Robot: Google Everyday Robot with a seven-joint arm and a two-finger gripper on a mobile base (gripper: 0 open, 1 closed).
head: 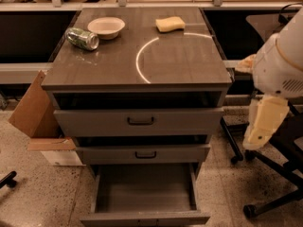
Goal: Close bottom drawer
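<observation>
While the short-fronted grey bottom drawer (144, 194) stands open

You see it pulled well out beneath the grey cabinet (182, 63); the cream gripper (262, 126) hangs right of the cabinet, apart from it, and you cannot tell its state

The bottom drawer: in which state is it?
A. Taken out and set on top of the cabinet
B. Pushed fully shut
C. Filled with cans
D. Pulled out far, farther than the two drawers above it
D: the bottom drawer sticks out well beyond the two above, with its grey inside open to view. The gripper hangs to the right of the cabinet, apart from it.
</observation>
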